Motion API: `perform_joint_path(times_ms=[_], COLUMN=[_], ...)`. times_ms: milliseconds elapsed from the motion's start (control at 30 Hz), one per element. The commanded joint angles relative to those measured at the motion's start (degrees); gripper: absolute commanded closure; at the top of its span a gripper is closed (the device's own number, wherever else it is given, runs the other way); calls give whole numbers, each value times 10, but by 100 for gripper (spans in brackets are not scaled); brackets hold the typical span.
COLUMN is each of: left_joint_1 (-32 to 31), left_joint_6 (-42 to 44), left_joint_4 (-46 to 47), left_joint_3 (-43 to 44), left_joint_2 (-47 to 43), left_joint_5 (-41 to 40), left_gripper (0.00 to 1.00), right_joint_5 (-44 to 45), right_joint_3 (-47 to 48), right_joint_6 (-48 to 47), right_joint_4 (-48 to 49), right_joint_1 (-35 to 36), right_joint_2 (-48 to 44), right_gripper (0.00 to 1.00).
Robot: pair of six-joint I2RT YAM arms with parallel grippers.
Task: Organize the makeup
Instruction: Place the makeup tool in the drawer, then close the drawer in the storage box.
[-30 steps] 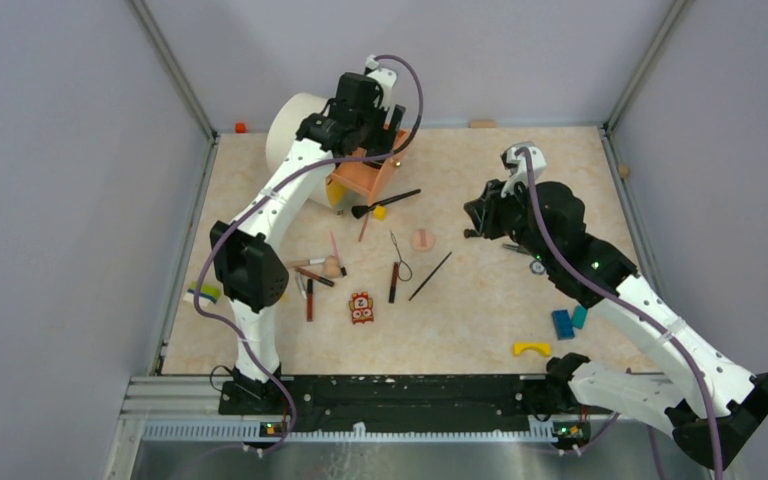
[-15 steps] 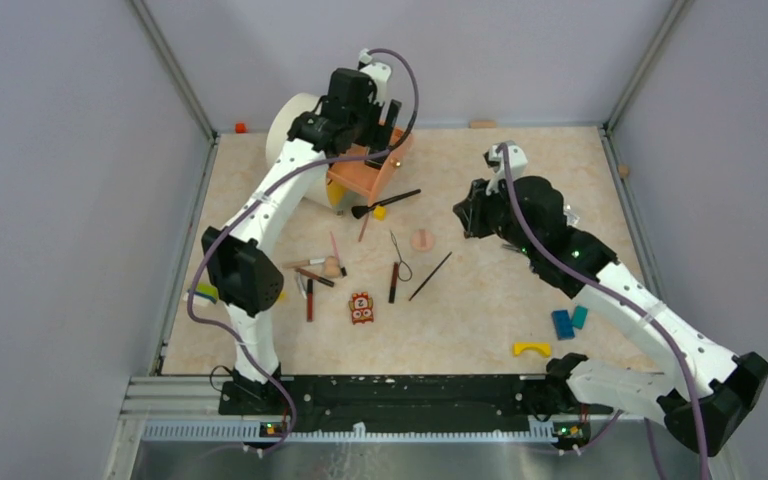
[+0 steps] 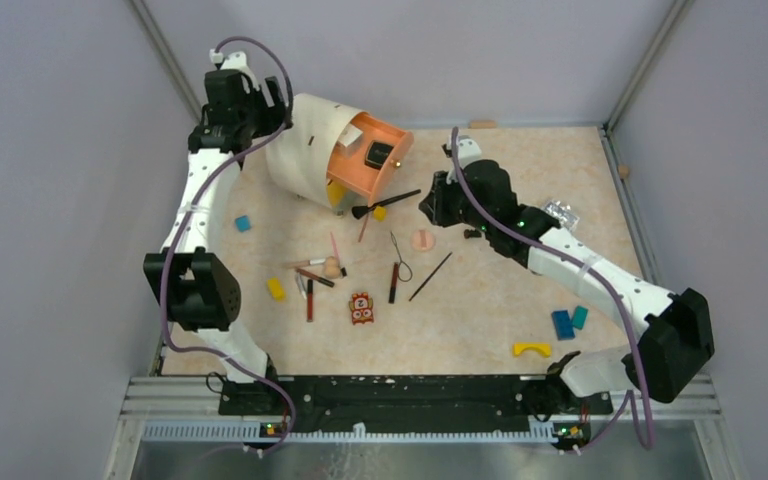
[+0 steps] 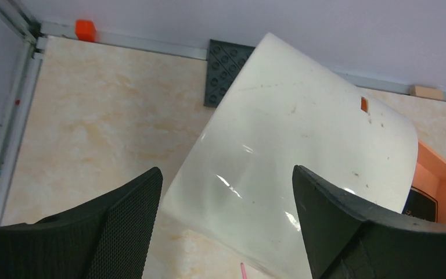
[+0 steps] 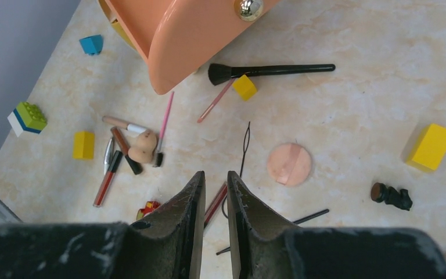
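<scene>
The makeup lies loose mid-table: a black brush [image 3: 390, 200] [image 5: 267, 71], a pink stick [image 3: 365, 228], a black wire-loop tool [image 3: 398, 250] [image 5: 245, 145], a round peach puff [image 3: 422, 240] [image 5: 289, 164], a thin black stick [image 3: 430, 277], a red-and-black pencil [image 3: 394, 282], and a cluster of sticks with a peach puff [image 3: 318, 270] [image 5: 142, 145]. My left gripper [image 3: 260, 105] [image 4: 226, 170] is open and empty above the white organizer shell [image 3: 305, 140] [image 4: 302, 151]. My right gripper [image 3: 428, 205] [image 5: 215, 174] is slightly open and empty, above the table next to the round puff.
The organizer's orange drawer [image 3: 365, 170] [image 5: 191, 35] stands open, a black item and a white item inside. Yellow blocks [image 3: 380, 212] [image 3: 276, 288], a blue block [image 3: 243, 222] and the toy figure [image 3: 362, 307] lie among the makeup. Blue blocks [image 3: 563, 323] and a yellow arch [image 3: 531, 348] lie at the near right.
My left arm swung from above the orange drawer to the far-left corner behind the white shell, uncovering the drawer. My right arm moved left toward the table's middle.
</scene>
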Motion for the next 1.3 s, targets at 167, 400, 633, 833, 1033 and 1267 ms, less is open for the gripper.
perform_joint_path(times_ms=[167, 400, 633, 833, 1033, 1267], left_joint_1=[53, 79, 87, 87, 87, 87], left_joint_6=[-88, -93, -97, -95, -95, -96], left_joint_4=[147, 197, 249, 258, 258, 255], left_joint_3=[-102, -123, -133, -132, -131, -128], left_joint_2=[-41, -17, 1, 20, 37, 44], left_joint_5=[99, 142, 210, 240, 253, 263], left_gripper=[11, 11, 13, 14, 15, 17], right_joint_5=[-18, -65, -145, -178, -146, -104], right_joint_3=[17, 7, -7, 33, 86, 145], right_joint_6=[39, 53, 104, 122, 135, 146], right_joint_4=[66, 87, 176, 217, 209, 152], right_joint_1=[3, -43, -98, -102, -105, -105], right_joint_2=[23, 37, 58, 117, 176, 247], right_gripper=[80, 80, 80, 80, 80, 83])
